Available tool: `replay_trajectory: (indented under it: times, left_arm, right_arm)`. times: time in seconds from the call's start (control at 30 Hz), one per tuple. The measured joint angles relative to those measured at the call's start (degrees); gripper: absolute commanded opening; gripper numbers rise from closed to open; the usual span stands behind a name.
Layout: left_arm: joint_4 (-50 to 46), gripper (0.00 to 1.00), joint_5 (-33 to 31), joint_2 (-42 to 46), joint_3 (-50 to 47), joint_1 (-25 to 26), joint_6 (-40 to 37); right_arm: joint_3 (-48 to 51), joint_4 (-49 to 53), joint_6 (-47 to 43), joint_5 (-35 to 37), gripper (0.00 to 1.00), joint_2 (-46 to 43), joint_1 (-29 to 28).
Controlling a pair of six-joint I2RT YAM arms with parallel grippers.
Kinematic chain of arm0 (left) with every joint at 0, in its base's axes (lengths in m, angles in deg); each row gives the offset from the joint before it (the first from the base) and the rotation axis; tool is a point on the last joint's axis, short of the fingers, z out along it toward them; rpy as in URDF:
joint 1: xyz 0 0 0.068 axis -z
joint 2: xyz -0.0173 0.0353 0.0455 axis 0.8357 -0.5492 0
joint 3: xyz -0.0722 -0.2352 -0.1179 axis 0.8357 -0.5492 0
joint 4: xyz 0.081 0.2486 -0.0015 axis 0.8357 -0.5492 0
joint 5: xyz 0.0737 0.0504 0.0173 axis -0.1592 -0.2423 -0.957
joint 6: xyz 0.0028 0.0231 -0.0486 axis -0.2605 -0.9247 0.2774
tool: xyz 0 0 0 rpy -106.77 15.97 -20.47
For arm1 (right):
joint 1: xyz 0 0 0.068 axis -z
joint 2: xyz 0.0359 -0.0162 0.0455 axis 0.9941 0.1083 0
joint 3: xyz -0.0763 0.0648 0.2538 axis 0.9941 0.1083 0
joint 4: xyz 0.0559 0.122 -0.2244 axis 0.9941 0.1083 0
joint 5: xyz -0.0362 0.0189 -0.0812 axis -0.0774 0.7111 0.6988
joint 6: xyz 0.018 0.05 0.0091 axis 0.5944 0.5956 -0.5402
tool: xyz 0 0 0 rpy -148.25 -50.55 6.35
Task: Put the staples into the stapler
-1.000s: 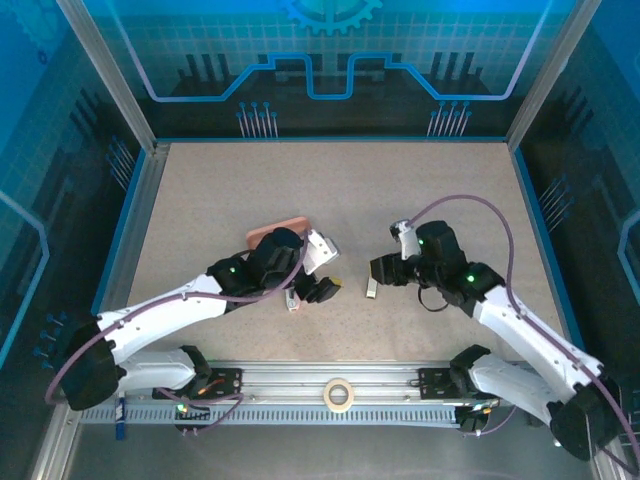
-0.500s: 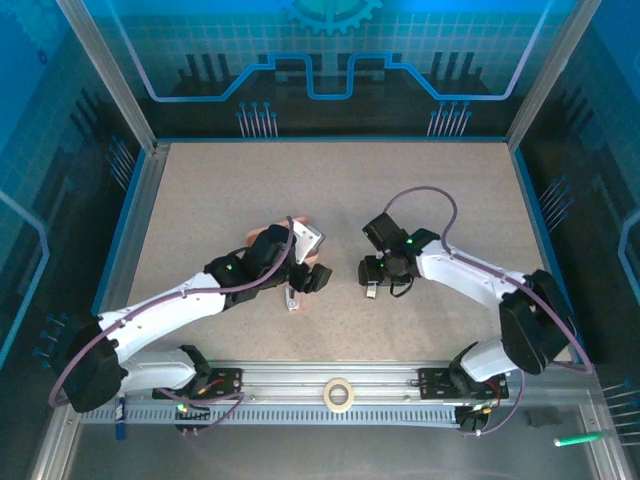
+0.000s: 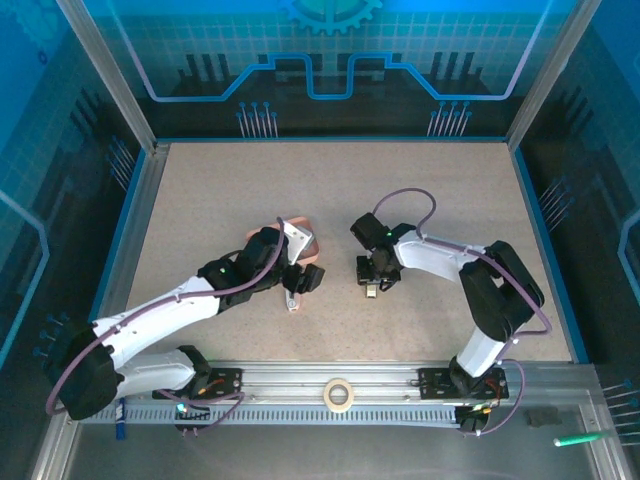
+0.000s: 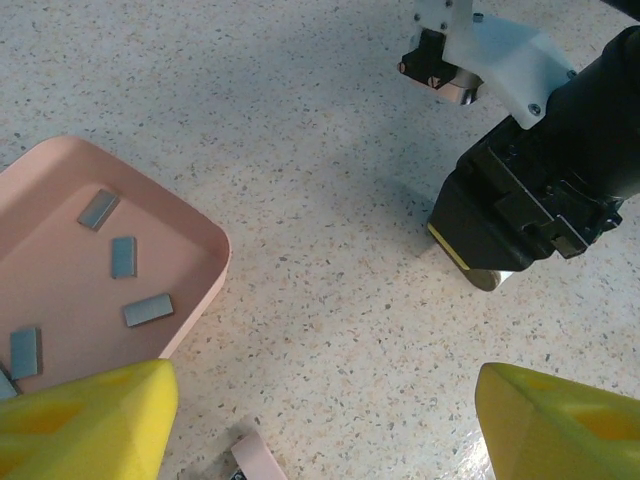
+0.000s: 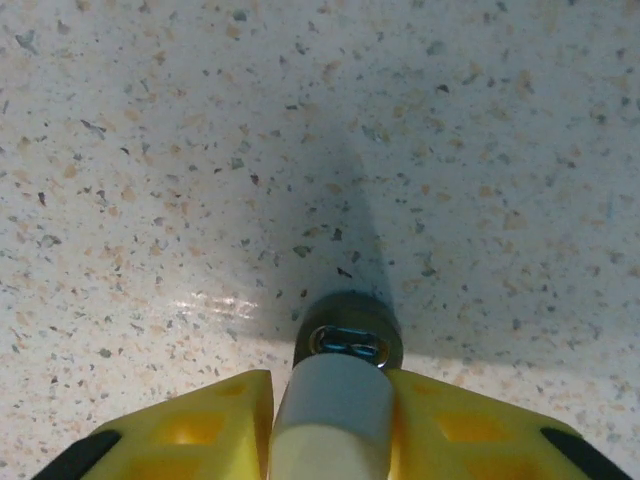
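Note:
The stapler (image 5: 338, 405), a small cream body with a shiny metal end, stands on the table between the yellow fingers of my right gripper (image 5: 333, 385), which is shut on it. From above, the stapler (image 3: 371, 290) is at mid-table under that gripper (image 3: 372, 276). Several grey staples (image 4: 124, 256) lie in the pink tray (image 4: 212, 262). My left gripper (image 4: 320, 430) hovers open over bare table beside the tray, its yellow fingers (image 4: 90, 425) wide apart with nothing between them. From above, it (image 3: 306, 279) partly covers the tray (image 3: 301, 226).
A small pink piece (image 4: 258, 462) lies on the table just under my left gripper, and from above this piece (image 3: 292, 300) is near the left fingers. A roll of tape (image 3: 338, 394) sits on the front rail. Blue-edged walls bound the table.
My right arm has come down and its jaws have closed on the stapler. My left gripper has drifted slightly left, staying open.

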Motion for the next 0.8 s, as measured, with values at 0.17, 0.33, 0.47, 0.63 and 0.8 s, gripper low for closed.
replay_trajectory:
  times: [0.17, 0.33, 0.47, 0.63, 0.8]
  left_arm:
    - [-0.15, 0.78, 0.04, 0.48, -0.33, -0.22, -0.02]
    - [-0.02, 0.78, 3.91, 2.51, -0.83, -1.01, -4.26]
    - [-0.2, 0.77, 10.69, 3.48, -0.79, -1.18, -11.87]
    - [-3.96, 0.72, 18.49, 3.48, 1.75, -1.18, -21.55]
    - [-6.14, 0.71, 26.51, 3.41, 5.53, -1.18, -30.64]
  right_arm:
    - [-0.2, -0.52, -2.34, 0.11, 0.18, -0.74, 0.0]
    - [4.11, -5.38, -10.88, -1.66, 0.16, -11.82, 0.0]
    - [10.03, -12.83, -21.31, -7.43, 0.12, -25.68, 0.63]
    - [16.15, -19.91, -36.13, -20.0, 0.1, -36.37, 2.64]
    - [17.22, -21.03, -50.03, -33.22, 0.09, -38.93, 3.1]
